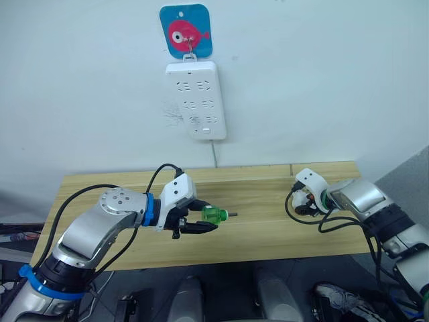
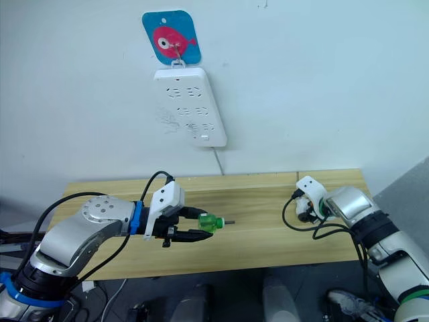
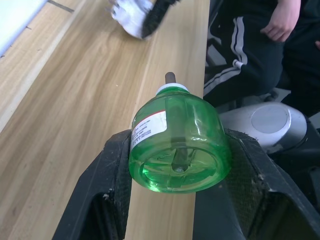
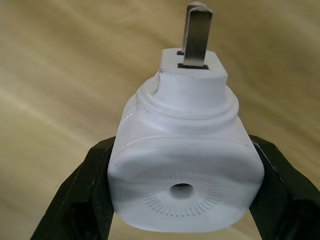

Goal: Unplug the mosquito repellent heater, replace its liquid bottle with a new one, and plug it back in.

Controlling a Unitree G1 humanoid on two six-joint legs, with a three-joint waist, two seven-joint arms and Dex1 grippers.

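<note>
The liquid bottle [image 3: 177, 145] is clear green with a white collar and a dark wick. It lies sideways above the wooden table [image 1: 268, 231], with my left gripper [image 1: 204, 219] shut on its body and the wick pointing toward my right arm. My right gripper [image 4: 182, 150] is shut on the mosquito repellent heater [image 4: 182, 170], a rounded white unit. Its vent hole faces the wrist camera and its metal prongs [image 4: 196, 35] point away. This gripper hangs over the table's right end [image 1: 303, 199]. A wide stretch of bare table separates the two grippers.
A long white power strip [image 1: 196, 99] hangs on the wall under a blue fish plaque [image 1: 186, 30], its sockets empty and its cord running down behind the table. A seated person's legs and hand [image 3: 260, 40] are beyond the table's front edge.
</note>
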